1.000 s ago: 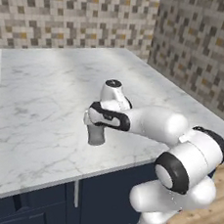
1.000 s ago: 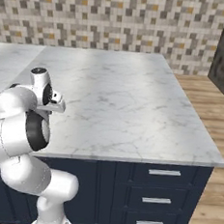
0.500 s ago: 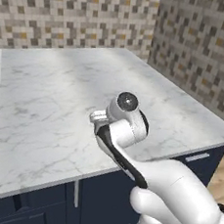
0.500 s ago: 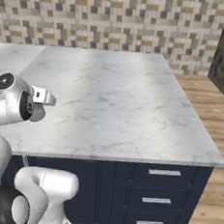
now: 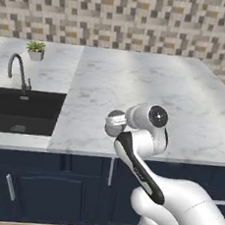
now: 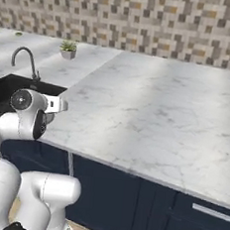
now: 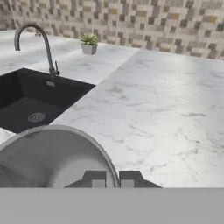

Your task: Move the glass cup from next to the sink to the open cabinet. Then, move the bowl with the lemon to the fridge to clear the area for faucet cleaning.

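I find the gripper (image 7: 113,178) clamped on the rim of the cup (image 7: 52,157), apparently carried above the counter (image 5: 137,87) edge right of the sink (image 5: 21,109); cup transfer is in hand, and next I need the open cabinet.

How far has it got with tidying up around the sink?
Done: the glass cup is picked up, its rim pinched in the shut gripper, near the sink. In hand: carrying it. Left: setting it in the open cabinet, then taking the bowl with the lemon to the fridge.
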Robot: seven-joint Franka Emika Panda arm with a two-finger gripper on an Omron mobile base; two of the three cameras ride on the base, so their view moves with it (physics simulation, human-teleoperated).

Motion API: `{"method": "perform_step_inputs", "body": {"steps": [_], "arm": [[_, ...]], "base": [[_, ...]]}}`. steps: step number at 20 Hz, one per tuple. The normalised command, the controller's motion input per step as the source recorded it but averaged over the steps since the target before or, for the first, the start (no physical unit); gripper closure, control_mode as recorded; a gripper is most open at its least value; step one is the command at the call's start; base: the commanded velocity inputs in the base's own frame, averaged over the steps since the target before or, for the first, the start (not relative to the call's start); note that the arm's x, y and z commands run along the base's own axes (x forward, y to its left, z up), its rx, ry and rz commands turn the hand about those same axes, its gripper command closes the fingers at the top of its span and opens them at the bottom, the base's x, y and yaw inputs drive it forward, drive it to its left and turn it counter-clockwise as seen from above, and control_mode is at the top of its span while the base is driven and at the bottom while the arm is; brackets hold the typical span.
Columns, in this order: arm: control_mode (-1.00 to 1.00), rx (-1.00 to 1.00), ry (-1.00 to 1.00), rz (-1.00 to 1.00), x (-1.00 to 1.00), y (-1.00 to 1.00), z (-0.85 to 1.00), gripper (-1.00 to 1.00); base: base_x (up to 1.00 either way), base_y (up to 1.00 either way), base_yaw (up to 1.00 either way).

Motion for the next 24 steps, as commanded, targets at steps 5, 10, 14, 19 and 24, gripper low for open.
{"method": "perform_step_inputs", "body": {"steps": [5, 10, 14, 19, 24], "arm": [[1.00, 0.00, 0.00, 0.00, 0.00, 0.00, 0.00, 1.00], [1.00, 0.00, 0.00, 0.00, 0.00, 0.00, 0.00, 1.00], [1.00, 0.00, 0.00, 0.00, 0.00, 0.00, 0.00, 1.00], [1.00, 0.00, 0.00, 0.00, 0.00, 0.00, 0.00, 1.00], [1.00, 0.00, 0.00, 0.00, 0.00, 0.00, 0.00, 1.00]], "base": [[-0.24, 0.00, 0.85], [-0.31, 0.00, 0.82], [-0.20, 0.00, 0.87], [-0.04, 0.00, 0.87], [0.46, -0.03, 0.66]]}}
